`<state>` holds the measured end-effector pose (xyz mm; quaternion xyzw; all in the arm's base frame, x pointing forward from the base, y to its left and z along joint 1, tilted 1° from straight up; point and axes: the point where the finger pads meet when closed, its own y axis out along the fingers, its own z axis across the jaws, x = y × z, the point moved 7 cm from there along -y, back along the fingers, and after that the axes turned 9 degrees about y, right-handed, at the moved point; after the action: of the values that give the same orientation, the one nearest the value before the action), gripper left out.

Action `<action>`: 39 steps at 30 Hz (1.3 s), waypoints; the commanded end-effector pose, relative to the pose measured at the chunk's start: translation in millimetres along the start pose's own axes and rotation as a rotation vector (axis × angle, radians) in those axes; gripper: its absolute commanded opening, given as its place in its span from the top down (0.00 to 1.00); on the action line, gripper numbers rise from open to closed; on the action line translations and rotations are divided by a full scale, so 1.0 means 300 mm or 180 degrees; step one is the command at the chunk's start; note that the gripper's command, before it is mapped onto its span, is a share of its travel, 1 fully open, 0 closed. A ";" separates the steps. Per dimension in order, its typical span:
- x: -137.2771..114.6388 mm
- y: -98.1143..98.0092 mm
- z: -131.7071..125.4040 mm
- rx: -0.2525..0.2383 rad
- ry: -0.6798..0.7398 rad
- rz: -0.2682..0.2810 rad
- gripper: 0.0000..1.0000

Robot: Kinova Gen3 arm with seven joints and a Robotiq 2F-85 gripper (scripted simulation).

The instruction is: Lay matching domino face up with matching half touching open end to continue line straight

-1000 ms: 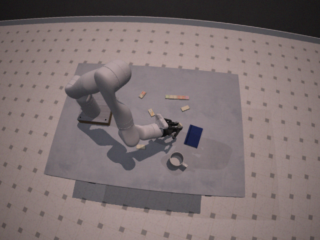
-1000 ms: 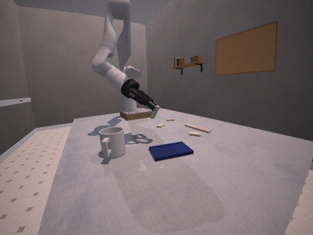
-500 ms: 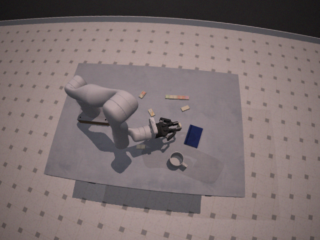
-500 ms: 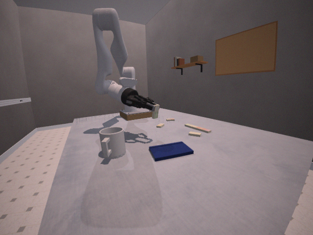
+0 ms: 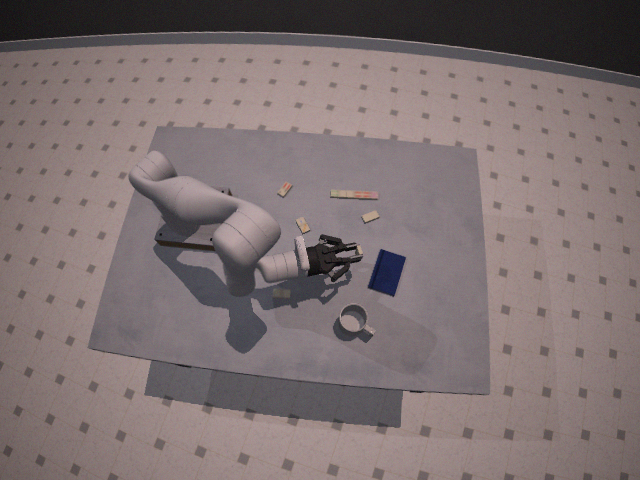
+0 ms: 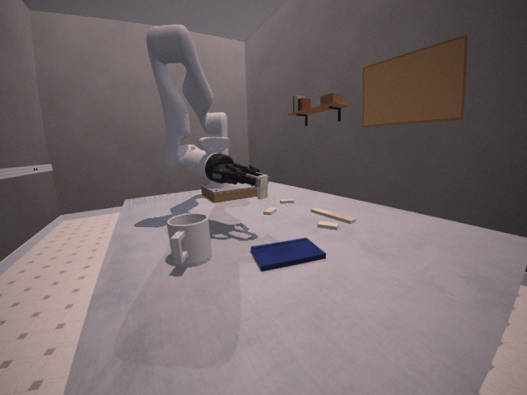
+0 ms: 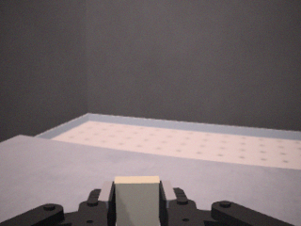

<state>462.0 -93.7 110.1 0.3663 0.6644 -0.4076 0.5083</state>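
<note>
The gripper (image 5: 358, 252) (image 6: 262, 180) (image 7: 136, 196) grips a domino (image 5: 359, 250) (image 6: 262, 187) (image 7: 137, 201) upright above the table (image 5: 439, 217) (image 6: 340, 306) (image 7: 56, 165), left of the blue book (image 5: 387, 272) (image 6: 288, 253) in the top view. Turning seems in hand; next, probably lower it, release, let it tip.

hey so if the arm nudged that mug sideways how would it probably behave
The mug stands upright on a broad, flat base, so a low push would probably slide it. Its wall looks thick and stiff, unlikely to flex. The handle sticking out might make it swivel.
</note>
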 end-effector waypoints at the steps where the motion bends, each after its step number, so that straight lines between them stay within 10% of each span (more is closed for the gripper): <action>1: 0.000 -0.001 0.000 0.0006 0.0007 0.0015 0.71; 39: 0.071 0.012 0.012 0.0006 0.0007 0.0015 0.71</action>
<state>461.6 -93.8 94.0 0.3685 0.6644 -0.4068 0.5072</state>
